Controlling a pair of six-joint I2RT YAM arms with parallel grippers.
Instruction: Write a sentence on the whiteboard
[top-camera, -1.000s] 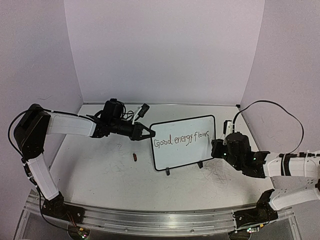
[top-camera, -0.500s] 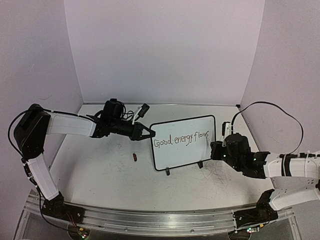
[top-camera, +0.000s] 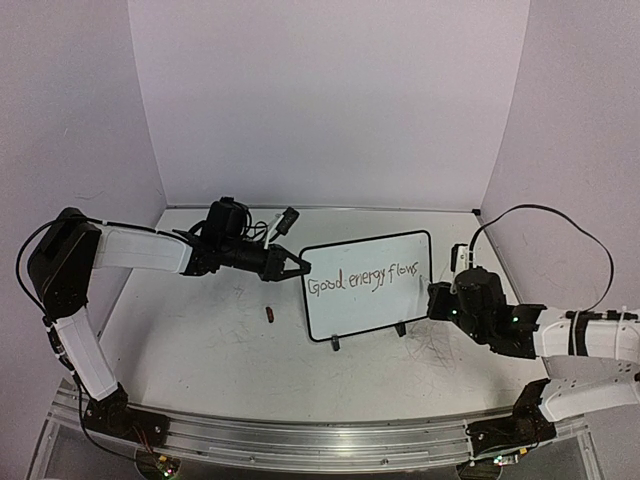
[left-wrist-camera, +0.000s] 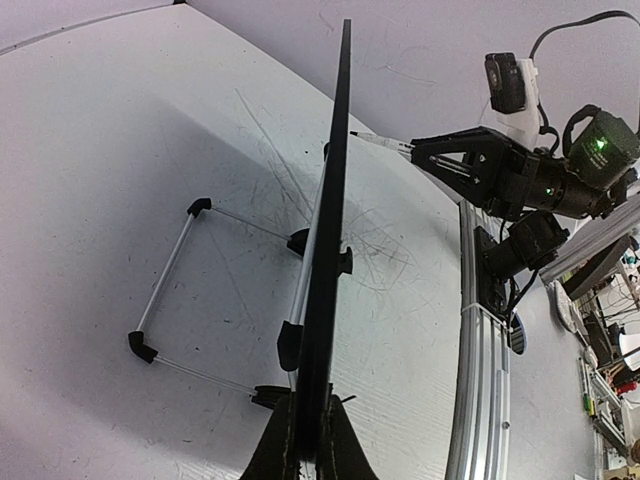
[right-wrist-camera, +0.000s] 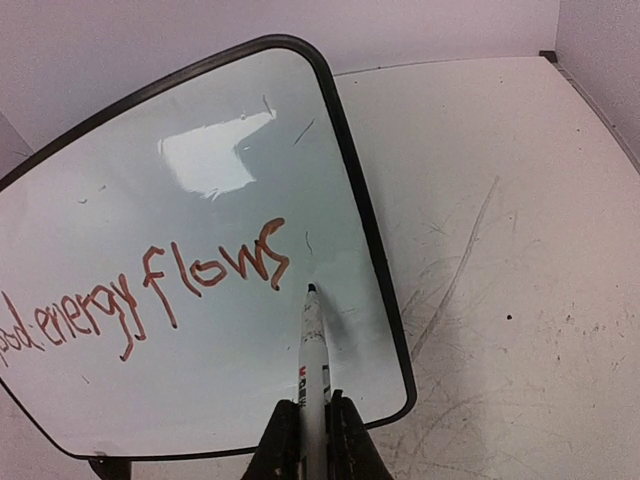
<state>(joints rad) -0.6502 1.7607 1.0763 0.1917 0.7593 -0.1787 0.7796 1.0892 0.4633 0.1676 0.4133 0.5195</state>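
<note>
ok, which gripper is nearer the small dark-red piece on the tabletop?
Left. Left gripper, clamping the black-rimmed whiteboard, is just behind the piece; right gripper is beyond the board.

1. whiteboard (top-camera: 370, 310): one.
2. sentence (top-camera: 362, 279): one, made of three words.
3. marker (right-wrist-camera: 314, 350): one.
4. small dark red piece (top-camera: 270, 315) on the table (top-camera: 200, 350): one.
5. Grippers: two, the left gripper (left-wrist-camera: 308, 410) and the right gripper (right-wrist-camera: 314, 405).
6. stand feet (top-camera: 335, 345): two from above; probably more behind the board, hard to count.
</note>
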